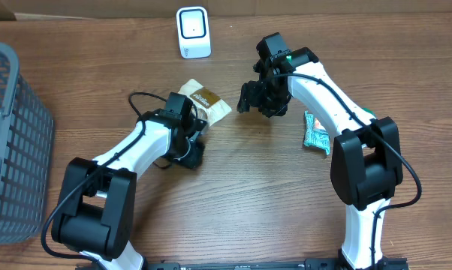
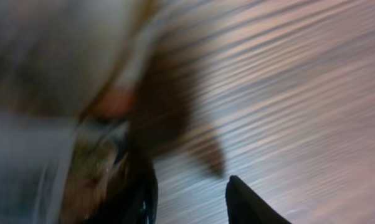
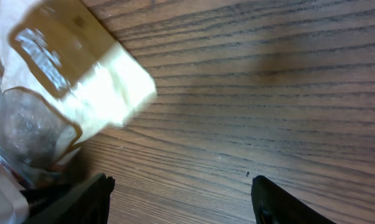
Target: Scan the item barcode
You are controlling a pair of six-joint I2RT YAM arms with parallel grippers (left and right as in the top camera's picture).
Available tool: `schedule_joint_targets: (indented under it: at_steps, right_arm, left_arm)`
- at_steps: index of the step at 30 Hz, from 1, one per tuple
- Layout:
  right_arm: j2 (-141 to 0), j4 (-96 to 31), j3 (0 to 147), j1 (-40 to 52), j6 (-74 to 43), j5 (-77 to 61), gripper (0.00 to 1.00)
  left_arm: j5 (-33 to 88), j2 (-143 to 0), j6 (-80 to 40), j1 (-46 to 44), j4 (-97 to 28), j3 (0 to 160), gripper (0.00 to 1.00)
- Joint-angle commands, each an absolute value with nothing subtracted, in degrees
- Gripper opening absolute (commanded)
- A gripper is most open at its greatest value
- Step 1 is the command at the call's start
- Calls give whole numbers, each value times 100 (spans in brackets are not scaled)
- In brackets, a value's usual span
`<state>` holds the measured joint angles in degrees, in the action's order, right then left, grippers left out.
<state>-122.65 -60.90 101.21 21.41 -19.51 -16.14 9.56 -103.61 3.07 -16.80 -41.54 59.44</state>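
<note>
Snack pouch (image 1: 205, 101) is lying flat on the table (image 1: 286, 195) below the scanner (image 1: 194, 31), the left gripper (image 1: 192, 120) working its near edge, likely for a lift; grip unreadable through blur; right gripper (image 1: 256, 101) is hovering alongside, spread and empty.

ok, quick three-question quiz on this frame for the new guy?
1. True or false: the right gripper is open and empty.
2. Which lies nearest the left gripper? A) pouch B) scanner C) basket
3. What lies on the table partly under the right arm?
Key: 1 true; 2 A; 3 teal packet.
</note>
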Motion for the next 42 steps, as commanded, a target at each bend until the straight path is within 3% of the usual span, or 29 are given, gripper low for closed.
schedule_joint_targets:
  at_steps: [1, 5, 7, 17, 21, 26, 42]
  right_arm:
    - [-12326, -6047, 10158, 2156, -1988, -1592, 70]
    - [-12326, -6005, 10158, 2182, -1938, -1594, 70]
    - [-12326, -5955, 10158, 2248, -1706, -1640, 70]
    - [-12324, -5841, 10167, 2139, -1039, -1350, 75]
    - [-12324, -6062, 10167, 1780, -1037, -1354, 76]
    - [-12324, -6418, 10165, 1352, -1037, -1352, 76]
    - [-12324, -6632, 10162, 1262, -1037, -1352, 78]
  left_arm:
    - [-1678, -10466, -1186, -1173, -4672, 5824, 45]
    - [-1715, -10466, -1503, -617, -4491, 5824, 49]
    - [-1315, -10466, -1238, -469, -4327, 5907, 45]
    - [976, -9253, -790, -725, -4235, 6860, 47]
    - [1007, -9065, -899, -899, -3782, 6888, 53]
    - [764, -9603, -895, -1096, -3004, 6884, 53]
    - [663, -11413, -548, -1667, -862, 6884, 58]
